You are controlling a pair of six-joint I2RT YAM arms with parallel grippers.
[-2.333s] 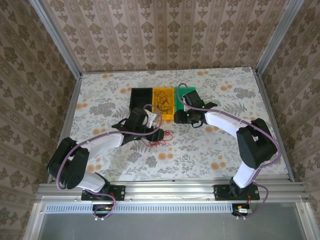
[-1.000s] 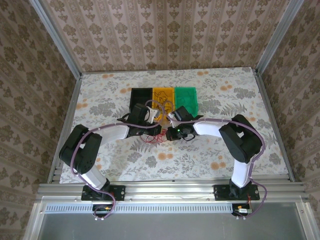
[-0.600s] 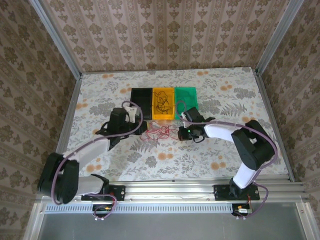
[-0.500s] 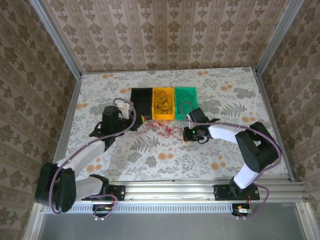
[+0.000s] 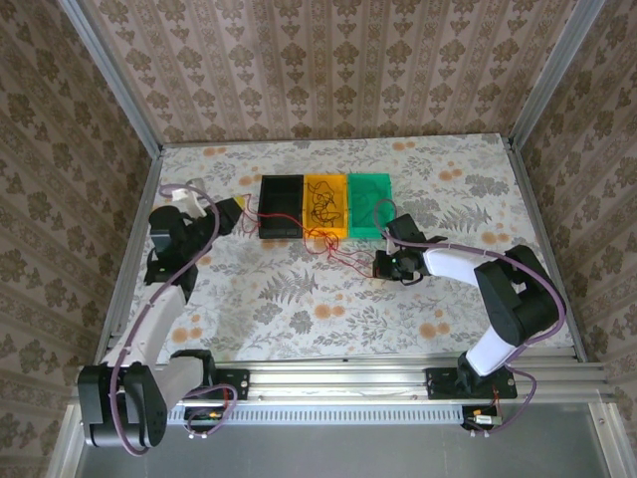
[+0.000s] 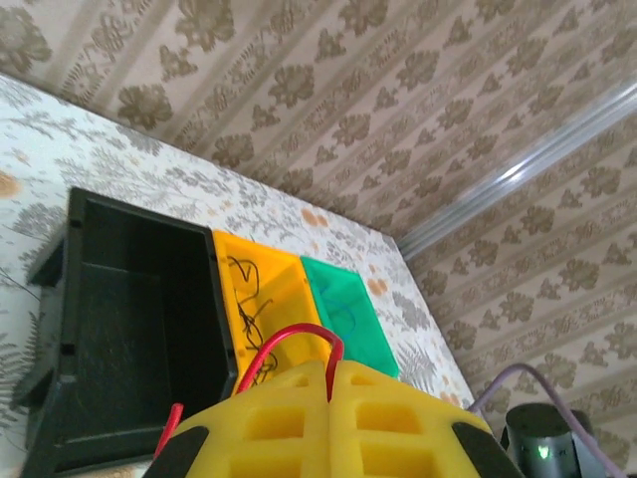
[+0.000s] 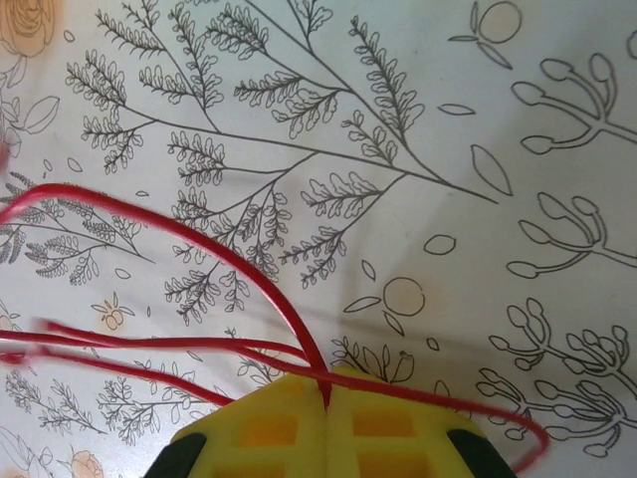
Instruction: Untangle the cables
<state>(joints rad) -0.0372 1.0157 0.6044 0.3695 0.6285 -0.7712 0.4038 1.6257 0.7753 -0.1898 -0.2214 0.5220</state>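
While the right gripper (image 7: 326,384) sits low over the table (image 5: 299,299), its yellow fingers are pressed tight together on the red cable (image 7: 229,259), which arcs out to the left with a couple more red strands lying flat on the flowery cloth. The left gripper (image 6: 328,370) is clamped on the same cable too, a little red loop poking up right between its closed tips.

From above, the cable runs pretty much stretched between the two, passing over the black bin and the front edge of the orange one. There's a black bin (image 5: 281,207), an orange bin (image 5: 341,204) with black cables (image 5: 322,202) piled inside, and a green bin (image 5: 370,191), all side by side and touching.

The left arm (image 5: 159,299) reaches way out along the left edge, wrist turned toward the bins. The right arm (image 5: 498,289) is folded at the elbow, forearm lying low and pointing left.
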